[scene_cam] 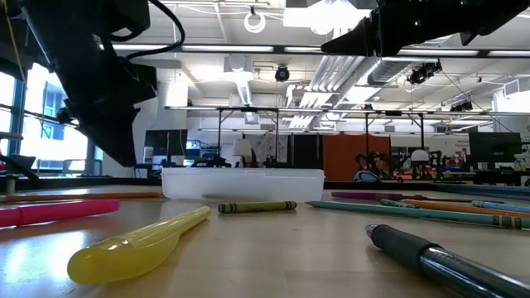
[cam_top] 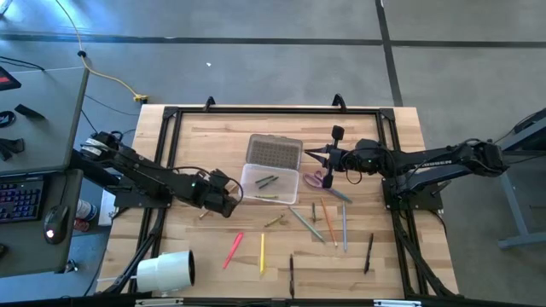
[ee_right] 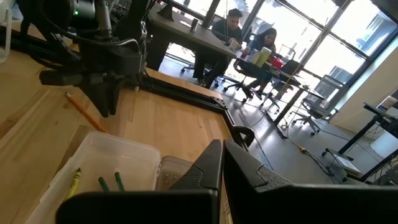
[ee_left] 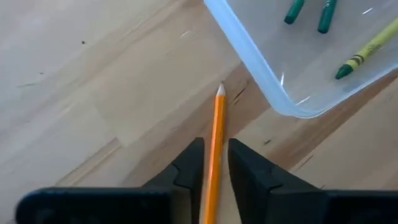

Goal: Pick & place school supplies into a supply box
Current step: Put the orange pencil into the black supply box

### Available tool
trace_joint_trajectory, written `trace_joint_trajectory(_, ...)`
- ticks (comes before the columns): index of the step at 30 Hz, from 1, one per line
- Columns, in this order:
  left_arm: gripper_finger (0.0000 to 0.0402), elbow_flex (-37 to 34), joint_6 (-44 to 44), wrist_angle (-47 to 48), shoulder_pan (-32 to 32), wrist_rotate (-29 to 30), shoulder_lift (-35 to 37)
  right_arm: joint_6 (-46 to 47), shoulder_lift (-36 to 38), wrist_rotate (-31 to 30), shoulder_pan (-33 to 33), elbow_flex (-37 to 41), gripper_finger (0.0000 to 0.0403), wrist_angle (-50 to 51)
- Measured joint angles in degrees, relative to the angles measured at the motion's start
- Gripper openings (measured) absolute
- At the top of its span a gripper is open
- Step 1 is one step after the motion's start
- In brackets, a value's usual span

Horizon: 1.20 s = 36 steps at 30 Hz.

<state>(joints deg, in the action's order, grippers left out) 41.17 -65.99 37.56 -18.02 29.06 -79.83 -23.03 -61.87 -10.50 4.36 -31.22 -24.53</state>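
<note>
Straddling orange pencil (ee_left: 216, 149), left end effector (ee_left: 214, 163) slightly parted, grip unclear | pencil's rear cut off

black jointed arms, wedge-shaped hand fingers (ee_left: 249, 171)

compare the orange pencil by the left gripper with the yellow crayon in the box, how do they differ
The orange pencil lies on the bare table outside the supply box, between the left gripper's parted fingers; the yellow crayon lies inside the box. The pencil is plain orange with a sharpened point; the crayon has a paper wrapper and a green tip. Both are thin sticks.
</note>
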Motion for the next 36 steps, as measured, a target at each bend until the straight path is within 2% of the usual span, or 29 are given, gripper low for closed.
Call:
trace_joint_trajectory(4,0.013,-2.91,0.04,-5.36,0.0,0.49,-1.11,0.02,0.0,-0.02,0.0,0.0,0.0,0.02)
trace_joint_trajectory(8,0.0137,-8.22,0.1,-17.45,-0.02,-1.26,-3.65,0.01,0.0,-0.02,0.0,0.0,0.0,0.18)
trace_joint_trajectory(14,0.0127,-14.9,-0.33,-30.22,-0.78,4.6,-9.64,-0.13,0.0,-0.01,0.0,0.0,0.0,0.32)
trace_joint_trajectory(16,0.0121,-15.52,-0.3,-31.16,-1.43,6.66,-11.08,-0.14,-0.02,-0.02,0.0,0.0,0.0,0.31)
trace_joint_trajectory(22,0.0109,-15.72,2.83,-33.15,-3.27,7.83,-11.77,-1.43,-0.01,-0.01,0.0,0.0,0.0,0.29)
trace_joint_trajectory(31,0.0108,-15.81,-0.09,-33.6,-4.09,8.81,-11.89,-5.38,0.0,-0.02,0.13,0.0,0.0,-0.15)
trace_joint_trajectory(36,0.0108,-16.01,1.94,-36.04,-4.31,14.9,-12.31,-6.99,0.0,-0.02,0.11,0.0,0.0,-0.45)
